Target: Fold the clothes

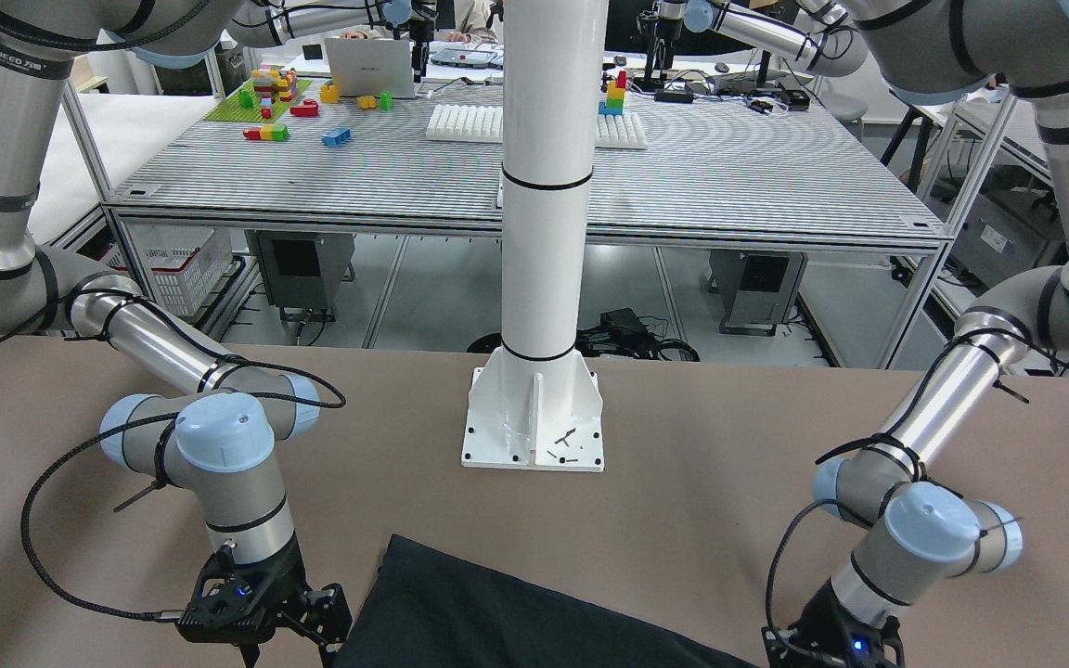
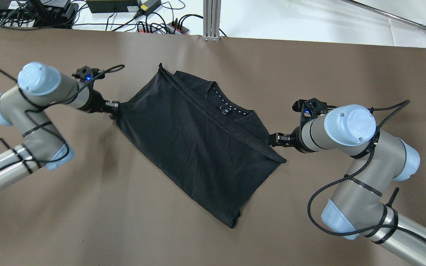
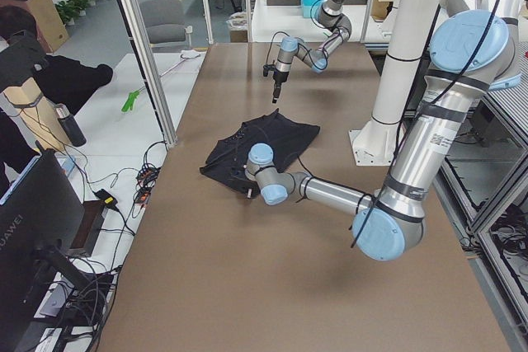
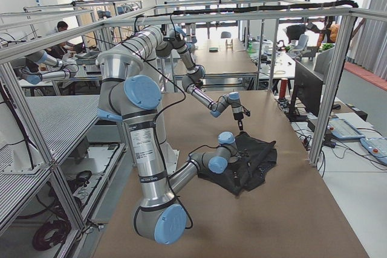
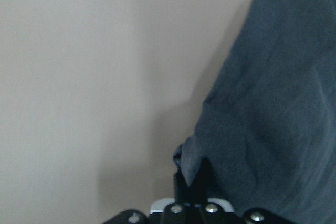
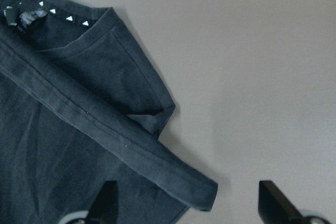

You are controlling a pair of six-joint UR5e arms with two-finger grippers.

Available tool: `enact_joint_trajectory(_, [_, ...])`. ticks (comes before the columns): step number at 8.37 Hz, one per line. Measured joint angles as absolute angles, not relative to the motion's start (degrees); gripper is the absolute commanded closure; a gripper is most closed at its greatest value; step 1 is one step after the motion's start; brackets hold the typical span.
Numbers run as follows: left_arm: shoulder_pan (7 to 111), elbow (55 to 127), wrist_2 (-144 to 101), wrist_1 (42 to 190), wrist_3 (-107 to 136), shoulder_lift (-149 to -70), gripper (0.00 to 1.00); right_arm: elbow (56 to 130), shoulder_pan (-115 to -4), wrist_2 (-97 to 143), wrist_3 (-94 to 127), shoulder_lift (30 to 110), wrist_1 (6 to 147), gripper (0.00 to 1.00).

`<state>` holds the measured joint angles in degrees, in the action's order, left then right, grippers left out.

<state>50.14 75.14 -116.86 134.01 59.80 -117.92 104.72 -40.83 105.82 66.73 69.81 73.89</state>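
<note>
black soft-fabric garment (image 2: pixel 194 147) folded flat mid brown worktop (image 2: pixel 87 207); white neck print (image 2: pixel 227 109) too small to read. left hand (image 2: pixel 115 109) pinched closed on its left corner, tips hidden in fabric. right hand (image 2: pixel 274 140) spread wide, hem end (image 6: pixel 202 192) lying below fingers (image 6: pixel 106 202).

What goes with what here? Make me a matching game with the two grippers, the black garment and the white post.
Things: 1 left gripper; 2 right gripper; 3 black garment; 4 white post.
States: A open, jaws apart; B stands upright on the brown table; C shut on a garment corner; D lies folded over on the table.
Pairs: 1-C, 2-A, 3-D, 4-B.
</note>
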Motion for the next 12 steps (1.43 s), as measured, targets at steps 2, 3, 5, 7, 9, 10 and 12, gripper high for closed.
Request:
enact_joint_trajectory(2, [53.43,60.67,-115.07,129.46,57.78,-132.56,1.00,104.63,-40.75,105.82,66.78,69.79,73.84,0.06])
enact_joint_trajectory(3, [53.66,53.35,-112.27,128.00,57.21,-139.47,1.00,104.60,-40.73,105.82,66.79,69.79,73.84,0.06])
enact_joint_trajectory(5, [51.69,40.33,-105.48,127.11,56.99,-151.43,1.00,104.46,-40.66,105.82,66.79,69.79,73.89,0.06])
enact_joint_trajectory(7, [49.87,35.12,-101.97,127.02,57.01,-156.74,1.00,104.32,-40.62,105.82,66.76,69.74,73.91,0.06])
enact_joint_trajectory(9, [50.28,34.14,-100.26,127.11,55.46,-157.09,1.00,104.25,-40.60,105.82,66.75,69.67,73.92,0.06])
enact_joint_trajectory(10, [51.12,34.06,-99.96,127.15,52.85,-156.51,0.96,104.18,-40.55,105.82,66.75,69.67,73.92,0.06])
enact_joint_trajectory(12, [52.81,34.25,-99.76,127.29,47.75,-154.92,0.06,103.87,-40.29,105.76,66.78,69.62,73.91,0.06])
